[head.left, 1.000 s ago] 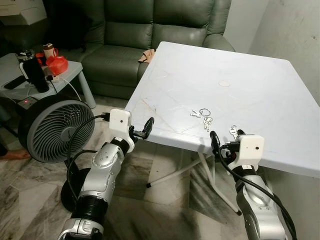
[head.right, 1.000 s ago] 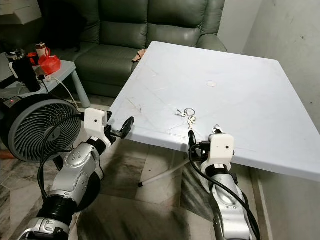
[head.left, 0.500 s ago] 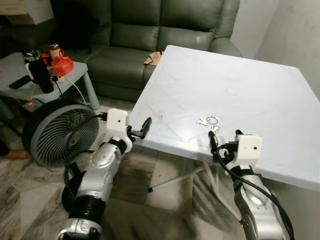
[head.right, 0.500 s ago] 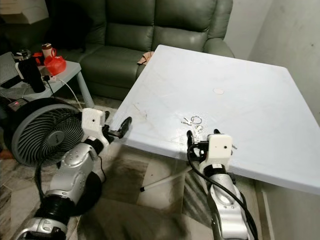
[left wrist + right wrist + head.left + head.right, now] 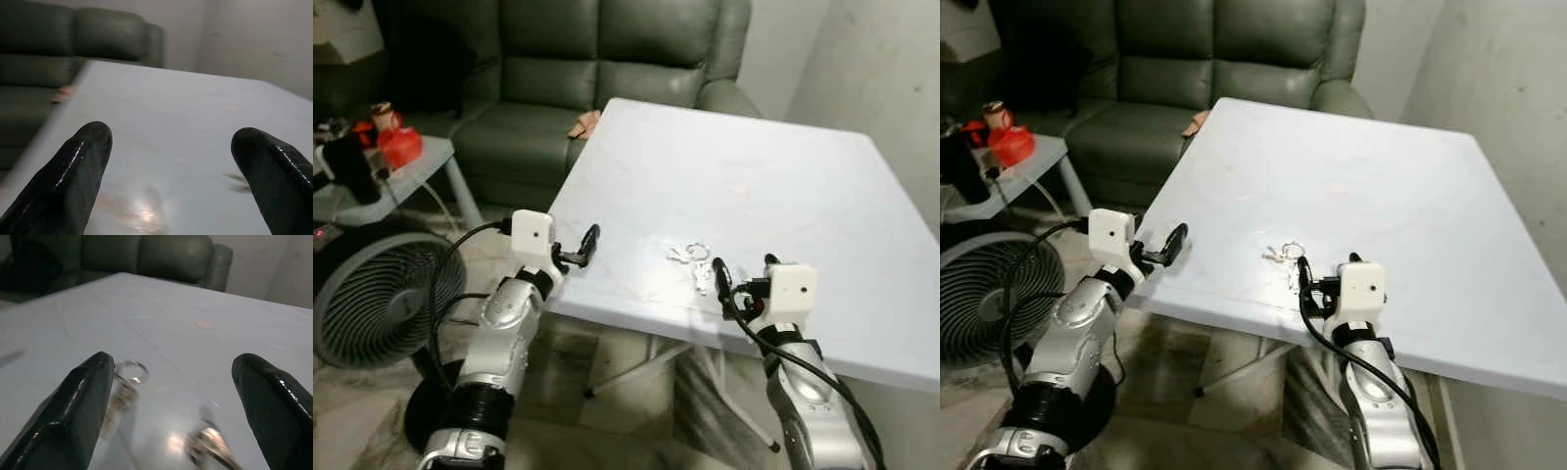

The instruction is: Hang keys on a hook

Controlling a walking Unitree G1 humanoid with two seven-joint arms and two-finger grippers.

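Here the keys [image 5: 693, 259], a few small silver keys on linked metal rings, lie flat near the front edge of the white table [image 5: 822, 186]. The right end effector [image 5: 741, 275] hovers just beside them, fingers spread apart. The left end effector [image 5: 589, 242] is open too, at the table's left edge.

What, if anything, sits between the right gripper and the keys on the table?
Nothing visible. The right gripper is open at the white table's near edge, with the keys lying just ahead on bare tabletop.
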